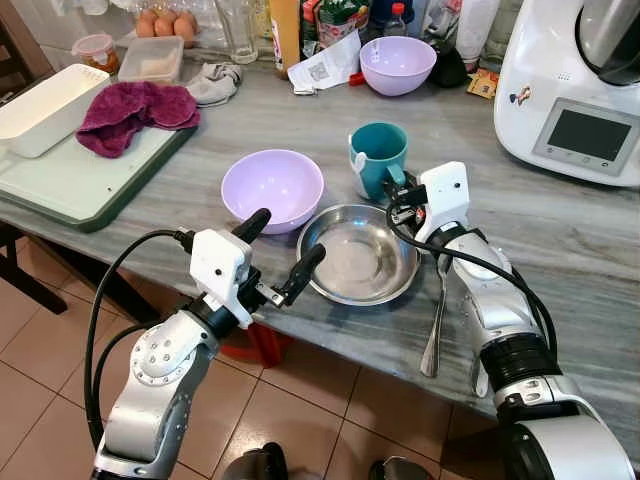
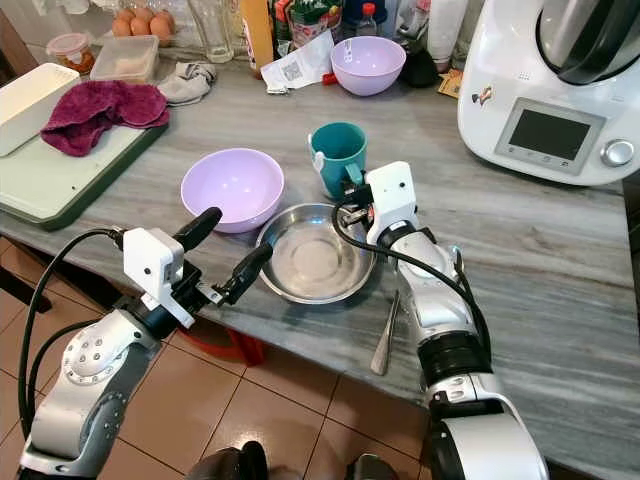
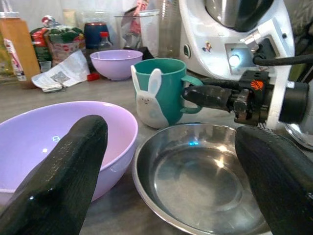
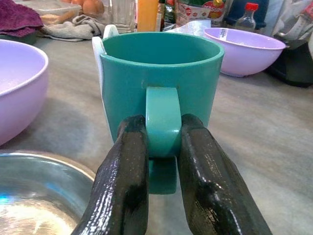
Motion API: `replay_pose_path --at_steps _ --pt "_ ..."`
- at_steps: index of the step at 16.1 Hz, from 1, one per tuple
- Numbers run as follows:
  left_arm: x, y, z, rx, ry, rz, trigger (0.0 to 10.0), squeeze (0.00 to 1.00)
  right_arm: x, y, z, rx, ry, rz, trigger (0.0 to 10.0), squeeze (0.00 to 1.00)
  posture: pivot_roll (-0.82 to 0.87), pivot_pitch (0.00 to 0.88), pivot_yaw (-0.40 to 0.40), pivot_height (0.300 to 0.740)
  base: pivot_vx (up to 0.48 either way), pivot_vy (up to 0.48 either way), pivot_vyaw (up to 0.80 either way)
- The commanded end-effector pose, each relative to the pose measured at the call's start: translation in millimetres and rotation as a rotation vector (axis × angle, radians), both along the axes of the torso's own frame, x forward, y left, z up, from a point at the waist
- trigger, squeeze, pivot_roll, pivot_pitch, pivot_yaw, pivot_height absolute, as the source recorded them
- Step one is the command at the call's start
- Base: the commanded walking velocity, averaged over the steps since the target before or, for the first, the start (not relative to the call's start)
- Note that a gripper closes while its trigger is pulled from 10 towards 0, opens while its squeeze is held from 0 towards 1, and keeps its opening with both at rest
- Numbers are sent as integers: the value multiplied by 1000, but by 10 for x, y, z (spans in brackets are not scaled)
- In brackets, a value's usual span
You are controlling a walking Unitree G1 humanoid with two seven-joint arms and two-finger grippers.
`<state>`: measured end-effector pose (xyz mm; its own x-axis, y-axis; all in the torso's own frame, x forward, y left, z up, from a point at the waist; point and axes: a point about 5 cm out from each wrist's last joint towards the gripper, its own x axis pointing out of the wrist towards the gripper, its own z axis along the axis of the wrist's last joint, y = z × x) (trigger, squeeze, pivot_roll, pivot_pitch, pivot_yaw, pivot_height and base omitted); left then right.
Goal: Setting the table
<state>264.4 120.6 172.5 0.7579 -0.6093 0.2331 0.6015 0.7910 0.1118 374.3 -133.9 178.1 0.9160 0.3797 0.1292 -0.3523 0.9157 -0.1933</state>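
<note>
A teal mug with a white bunny on its side stands upright on the grey table, just behind a steel bowl. My right gripper is shut on the mug's handle, one black finger on each side. A lilac bowl sits left of the mug. My left gripper is open at the table's front edge, its fingers spread before the lilac bowl and the steel bowl. A spoon lies right of the steel bowl, beside my right forearm.
A white kitchen machine stands at the back right. A second lilac bowl, bottles and a glass line the back. A green tray with a purple cloth and a white box lies at the left.
</note>
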Motion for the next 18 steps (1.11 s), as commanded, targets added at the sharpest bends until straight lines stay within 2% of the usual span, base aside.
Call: replay_pose_path --at_steps 1,4,11,12,13,18 --pt "-9 9 -33 16 14 -2 10000 0 20 15 66 -6 -30 6 10000 0 -128 201 17 740 0 0 0" --pt "0 21 -51 24 23 5 10000 0 16 23 54 -32 -40 5 10000 0 -128 202 19 740 0 0 0" --pt "0 9 -68 33 29 -2 10000 0 16 47 33 -14 -33 22 10000 4 -128 202 19 740 0 0 0" --pt "0 7 -68 33 29 -2 10000 0 18 41 31 -11 -32 20 10000 871 -128 202 19 740 0 0 0" --pt "0 4 -68 32 30 -2 10000 0 19 37 32 -9 -32 20 10000 1000 -128 202 19 740 0 0 0" --pt "4 -7 -67 35 28 -4 10000 0 32 -8 65 -11 -44 3 10000 1000 -128 202 19 740 0 0 0"
